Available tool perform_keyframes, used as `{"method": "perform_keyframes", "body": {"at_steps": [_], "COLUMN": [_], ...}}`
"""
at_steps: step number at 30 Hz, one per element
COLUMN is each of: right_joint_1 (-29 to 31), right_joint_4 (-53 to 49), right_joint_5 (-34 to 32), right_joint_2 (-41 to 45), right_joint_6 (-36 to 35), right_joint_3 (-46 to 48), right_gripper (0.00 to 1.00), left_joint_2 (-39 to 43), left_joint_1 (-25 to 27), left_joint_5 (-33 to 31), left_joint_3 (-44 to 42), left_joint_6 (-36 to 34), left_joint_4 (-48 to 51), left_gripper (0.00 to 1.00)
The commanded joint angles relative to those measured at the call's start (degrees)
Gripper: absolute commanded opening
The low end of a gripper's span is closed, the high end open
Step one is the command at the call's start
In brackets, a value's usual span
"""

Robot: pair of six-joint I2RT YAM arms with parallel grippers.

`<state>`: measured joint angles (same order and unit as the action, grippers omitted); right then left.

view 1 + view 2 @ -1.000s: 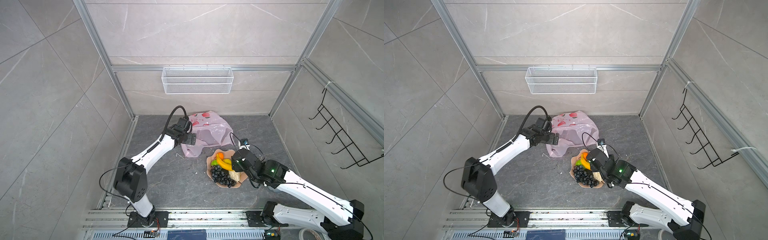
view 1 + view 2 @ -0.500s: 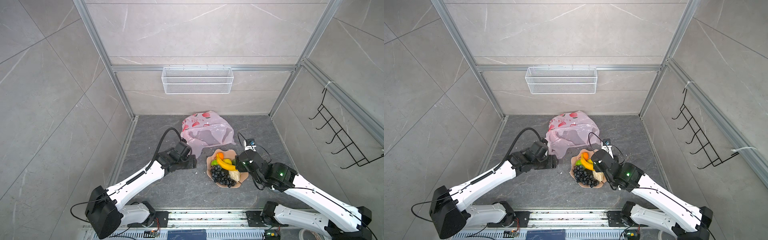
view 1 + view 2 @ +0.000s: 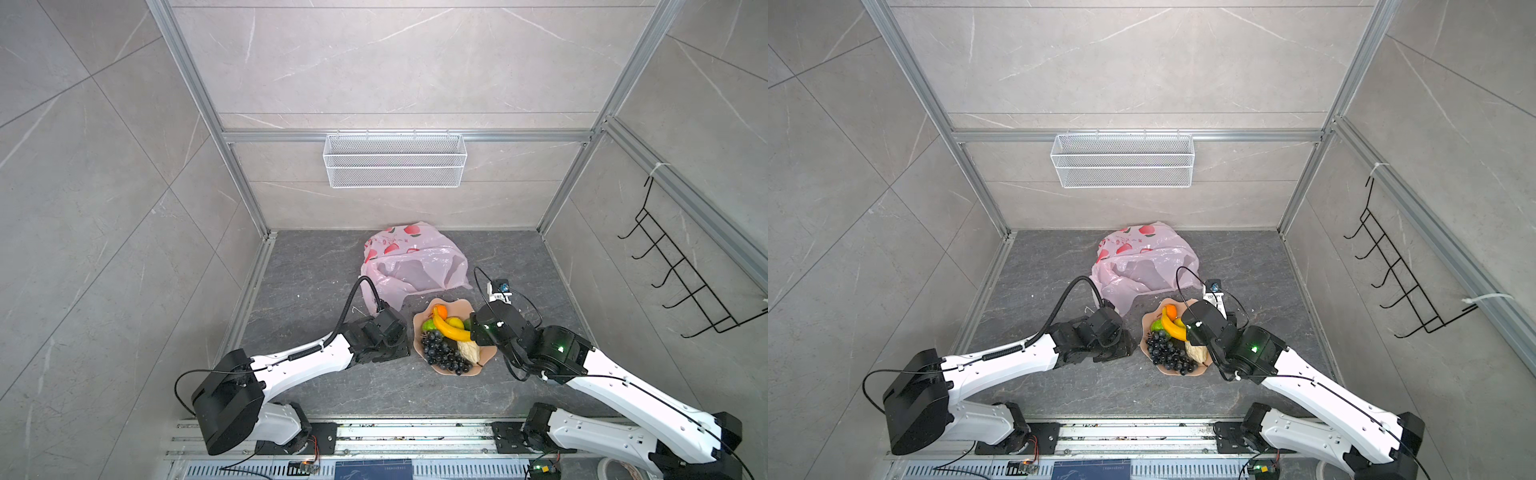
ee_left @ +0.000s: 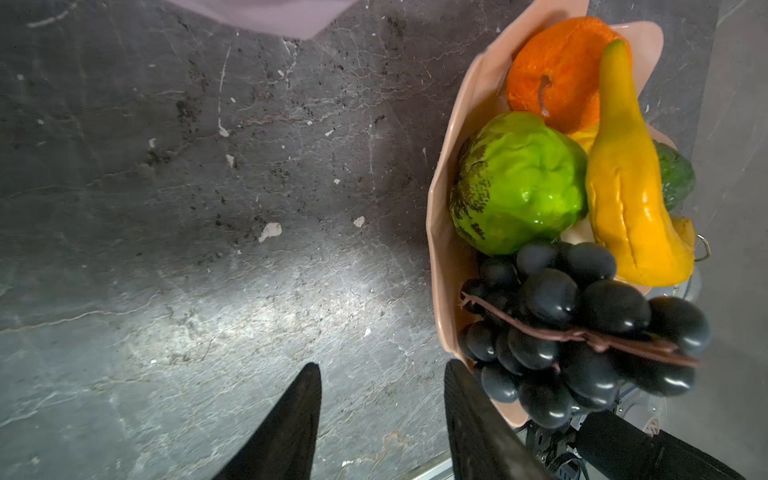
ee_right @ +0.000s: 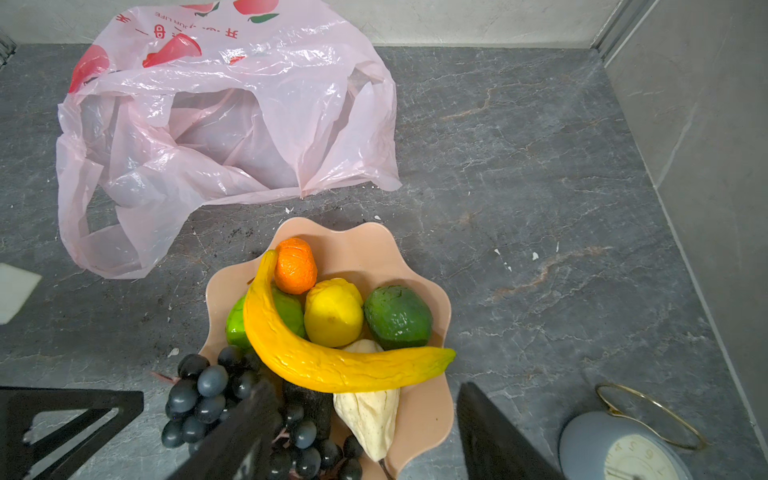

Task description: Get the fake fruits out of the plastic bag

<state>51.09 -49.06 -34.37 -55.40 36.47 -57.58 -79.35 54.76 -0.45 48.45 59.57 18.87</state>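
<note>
**Top views: fruits rest on the plate, left arm now away from the bag**

Right wrist view shows the fake fruits [image 5: 332,316] all on the peach plate [image 5: 365,241]. The banana [image 5: 332,365] lies across the top; the orange [image 5: 295,266], a yellow round fruit [image 5: 332,311], a dark green fruit [image 5: 397,318] and a light green fruit [image 5: 286,309] sit behind it; the grape bunch [image 5: 199,399] hangs over the rim; the cream lumpy piece [image 5: 370,411] lies under the banana's end.

The plastic bag [image 5: 232,124] lies crumpled on the grey floor [image 4: 208,249] close behind the plate, with a strip of floor between them; in both top views its mouth gapes toward the plate [image 3: 411,266] [image 3: 1142,262].

One second ago the left gripper [image 4: 380,365] was up at the bag's left edge; now it is low beside the plate's left rim. Its fingers are apart at a middle width, less wide than before, with only bare floor between them.

The right gripper [image 5: 366,383] has hardly moved; it stays above the plate's near side, fingers wide apart and gripping nothing, with grapes and the cream piece below.
</note>
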Motion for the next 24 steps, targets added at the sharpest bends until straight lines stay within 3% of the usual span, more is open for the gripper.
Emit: {"method": "perform_keyframes", "body": {"at_steps": [1, 24], "right_joint_1": [0.15, 0.08], "right_joint_4": [-1.01, -1.21], "right_joint_5": [0.15, -0.92], "right_joint_2": [-0.24, 2.88], "right_joint_6": [0.89, 1.15], "right_joint_3": [0.62, 3.08], "right_gripper": [0.71, 0.73], "left_joint_2": [-1.26, -10.12], "left_joint_1": [0.17, 0.26], "left_joint_5": [1.91, 2.66], "left_joint_3": [1.28, 4.20], "left_joint_6": [1.77, 3.72], "left_joint_4": [-4.91, -8.24], "left_gripper": [0.50, 0.22]}}
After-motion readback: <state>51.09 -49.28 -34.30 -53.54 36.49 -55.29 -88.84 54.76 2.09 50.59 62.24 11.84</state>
